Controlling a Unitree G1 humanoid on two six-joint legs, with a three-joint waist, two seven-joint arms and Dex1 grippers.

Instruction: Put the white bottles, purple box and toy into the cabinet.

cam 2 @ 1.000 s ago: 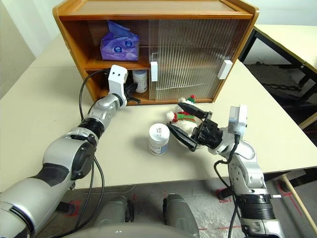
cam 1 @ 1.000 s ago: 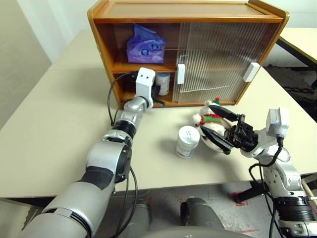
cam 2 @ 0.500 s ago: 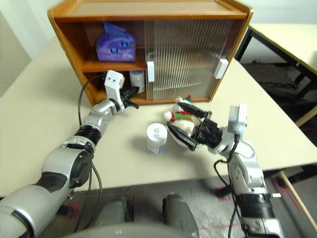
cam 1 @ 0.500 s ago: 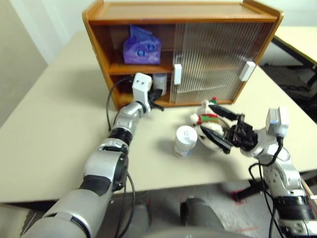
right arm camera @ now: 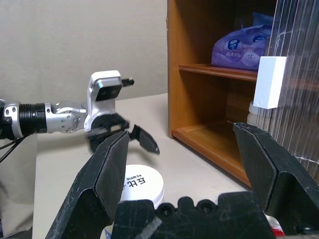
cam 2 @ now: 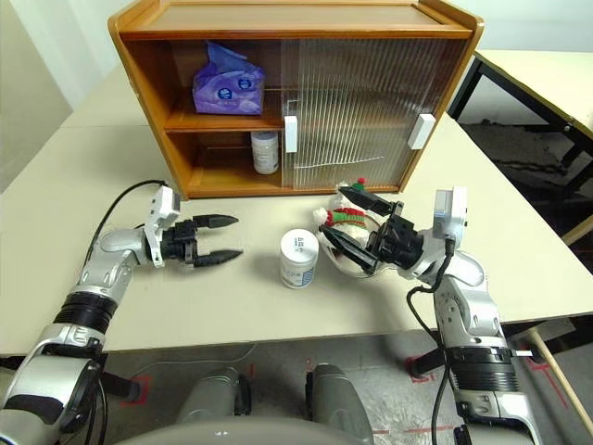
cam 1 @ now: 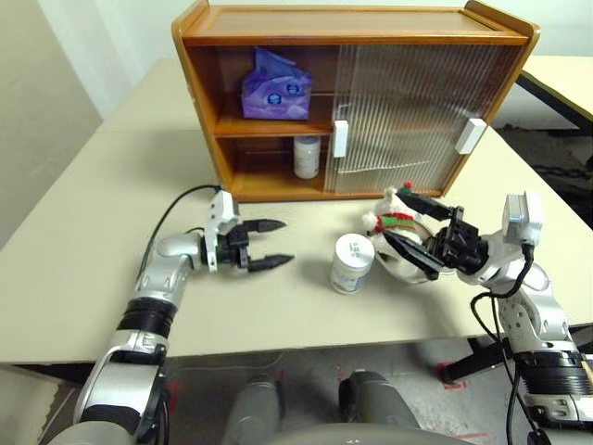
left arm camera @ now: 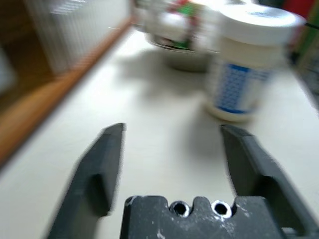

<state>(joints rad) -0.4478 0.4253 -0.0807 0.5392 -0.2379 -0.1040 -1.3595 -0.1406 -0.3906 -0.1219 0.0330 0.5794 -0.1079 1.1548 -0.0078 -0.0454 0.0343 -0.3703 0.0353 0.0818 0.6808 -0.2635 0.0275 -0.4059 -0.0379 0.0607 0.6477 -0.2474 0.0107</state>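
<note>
The wooden cabinet (cam 1: 352, 23) stands at the back with its left half uncovered. On its upper shelf sits the purple box (cam 1: 274, 89), and one white bottle (cam 1: 307, 156) stands on the lower shelf. A second white bottle (cam 1: 352, 263) stands on the table. To its left, my left gripper (cam 1: 288, 241) is open and empty, pointing at it across a gap. The toy (cam 1: 394, 221) lies in a steel bowl (cam 2: 347, 260). My right gripper (cam 2: 334, 211) is open, with one finger above the toy and one below. I cannot tell whether it touches.
Ribbed sliding doors (cam 1: 408, 111) with white handles cover the cabinet's right half. The beige table (cam 1: 83, 241) stretches wide to the left. Its right edge drops off close behind my right arm, and another table (cam 1: 565, 69) stands beyond.
My left gripper has pulled back out of the lower shelf, leaving the bottle there. It has opened and swung round to point right along the table. The right gripper has held still.
</note>
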